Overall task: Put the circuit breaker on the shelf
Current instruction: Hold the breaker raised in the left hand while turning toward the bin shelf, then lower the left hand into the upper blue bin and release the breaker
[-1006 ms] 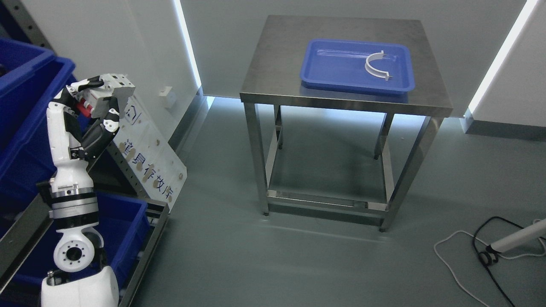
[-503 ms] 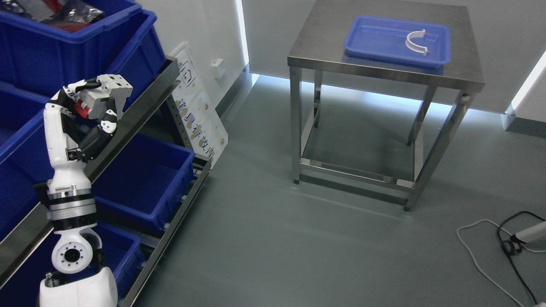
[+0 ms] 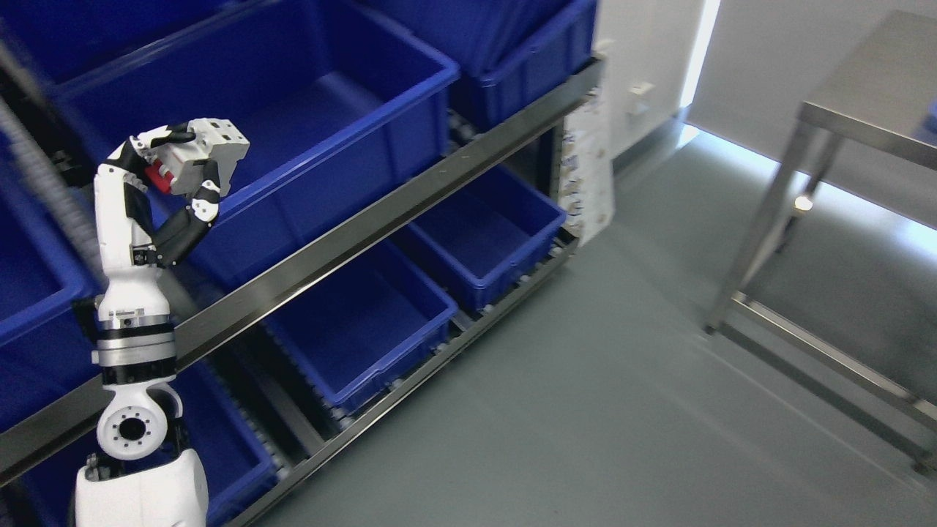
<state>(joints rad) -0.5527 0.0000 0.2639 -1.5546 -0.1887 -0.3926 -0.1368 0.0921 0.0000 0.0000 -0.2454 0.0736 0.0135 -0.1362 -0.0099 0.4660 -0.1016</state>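
Note:
My left hand (image 3: 179,165) is raised at the left of the head view, fingers curled around a grey circuit breaker (image 3: 208,150) with a red part showing near the palm. It hovers in front of the near rim of a large blue bin (image 3: 307,110) on the shelf's upper tier. The shelf (image 3: 381,219) is a metal rack whose steel rail runs diagonally across the view. My right arm does not show.
Smaller blue bins (image 3: 483,234) (image 3: 366,322) sit on the lower tier, and another blue bin (image 3: 527,51) stands at the upper right of the rack. A steel table (image 3: 827,132) stands at the right. Grey floor lies between rack and table.
The camera has swung left: the table and its blue tray slid to the right edge and the shelf with its bins now fills the view. My left hand still holds the breaker.

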